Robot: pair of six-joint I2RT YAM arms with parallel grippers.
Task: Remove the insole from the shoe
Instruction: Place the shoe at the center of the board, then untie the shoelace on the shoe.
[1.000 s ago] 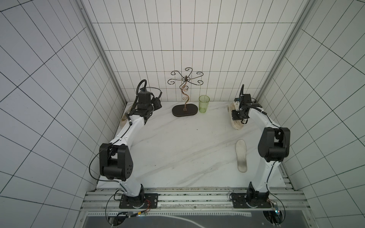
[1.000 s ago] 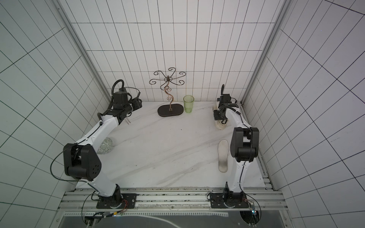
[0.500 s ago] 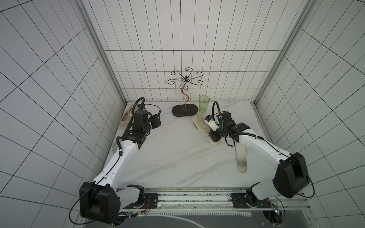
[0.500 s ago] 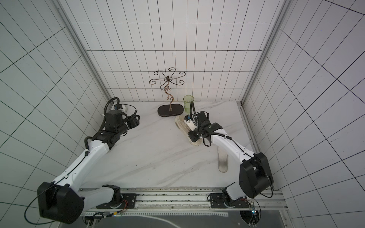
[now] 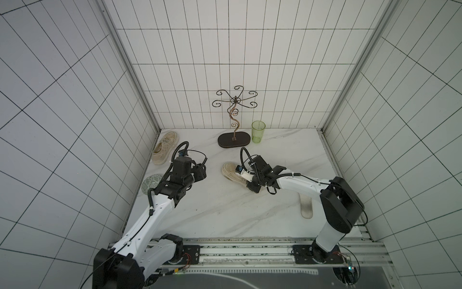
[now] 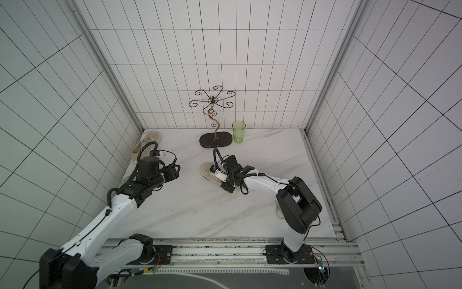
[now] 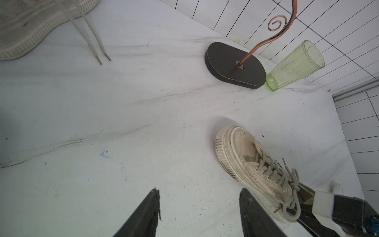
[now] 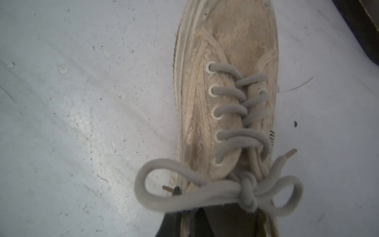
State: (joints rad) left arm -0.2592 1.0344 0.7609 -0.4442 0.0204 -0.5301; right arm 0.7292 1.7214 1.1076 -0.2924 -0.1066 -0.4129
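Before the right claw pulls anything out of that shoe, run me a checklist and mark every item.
1. Shoe sole-down on the table: ok.
2. Right claw at the shoe's heel opening: ok.
3. Right claw gripping an insole inside: cannot tell; the opening is hidden.
4. Left claw bracing the shoe: not ok; it is open, empty and apart from the shoe.
5. Laces out of the way: not ok; a tied bow lies across the opening.
6. Loose insole away from the shoe: ok; it lies apart on the table, near the right arm's base.
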